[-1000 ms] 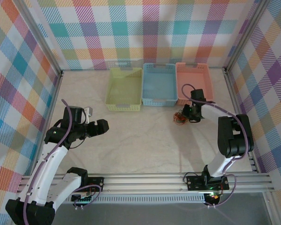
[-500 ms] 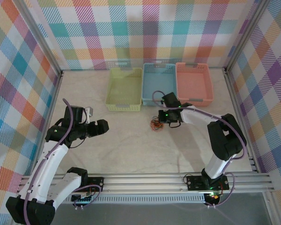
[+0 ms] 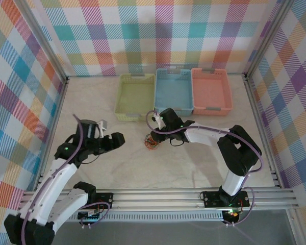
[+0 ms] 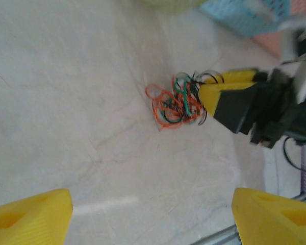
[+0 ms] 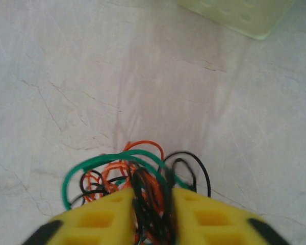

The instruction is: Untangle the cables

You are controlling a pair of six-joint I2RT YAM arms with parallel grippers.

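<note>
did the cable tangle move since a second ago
Yes. The cables have gone left along the basket row, from in front of the pink basket to in front of the green basket.

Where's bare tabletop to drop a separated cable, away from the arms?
Free: the wide strip of white tabletop between the tangle of thin red, orange, green and black cables and the near rail; also left of the yellow-green plastic basket. Crowded: around the tangle, flanked by the left gripper and right gripper.
</note>
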